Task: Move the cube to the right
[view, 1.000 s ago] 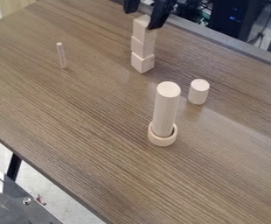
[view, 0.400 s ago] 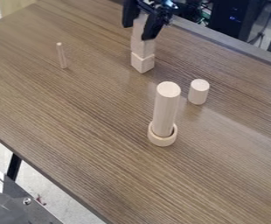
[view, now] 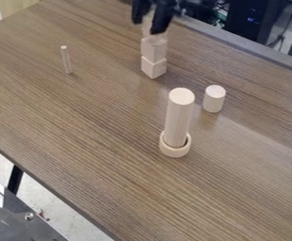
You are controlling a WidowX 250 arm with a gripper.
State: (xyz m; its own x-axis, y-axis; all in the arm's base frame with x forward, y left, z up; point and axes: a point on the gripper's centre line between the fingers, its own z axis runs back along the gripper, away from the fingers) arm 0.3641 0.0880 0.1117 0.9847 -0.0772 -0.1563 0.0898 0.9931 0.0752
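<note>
Up around twelve o'clock on the brown wood-grain table (view: 79, 122), the black two-finger gripper (view: 147, 27) is hanging down, and it looks clamped on a pale, blocky wooden cube (view: 147, 29). That one's right above a stack of two more, a pale wooden middle cube (view: 153, 49) sitting on a pale wooden bottom cube (view: 153, 68). Can't tell if the held one touches the stack, fingers cover too much.

Just past the centre, toward five o'clock, there's a pale round wooden ring (view: 175, 151) with a tall, pale wooden cylinder (view: 178, 117) standing upright in it. A short, pale wooden cylinder (view: 214, 99) stands near that at two o'clock, not touching it. Way over between ten and eleven you've got a skinny, pale wooden dowel (view: 66, 60), upright and well apart from everything else.
</note>
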